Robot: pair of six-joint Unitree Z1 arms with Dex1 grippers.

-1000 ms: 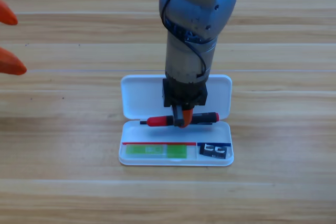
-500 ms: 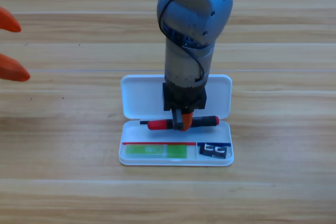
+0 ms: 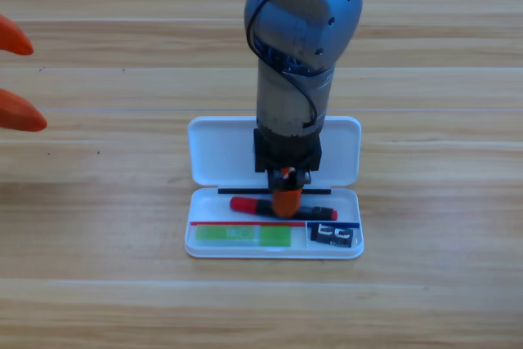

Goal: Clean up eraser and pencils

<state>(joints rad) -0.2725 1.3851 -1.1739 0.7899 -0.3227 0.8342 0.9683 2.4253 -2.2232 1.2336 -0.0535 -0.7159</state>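
A white case [image 3: 214, 151] lies open mid-table, lid at the back and tray in front. The pencils are both in the tray: the black pen with a red cap [image 3: 249, 204] lies slightly slanted across its upper part, and the light green stick [image 3: 243, 235] rests along the front. The black eraser [image 3: 333, 234] sits in the tray's front right corner. My right gripper [image 3: 285, 200] points straight down over the pen's middle, its orange jaws parted and the pen lying loose beneath them. My left gripper [image 3: 16, 75] waits at the left edge, open.
The right arm's grey column [image 3: 298, 55] rises from the case toward the top edge and hides the middle of the lid. Bare wooden table surrounds the case on all sides.
The pen has dropped from the right gripper's jaws down into the tray and now lies lower and slightly slanted. The arm itself has barely moved.
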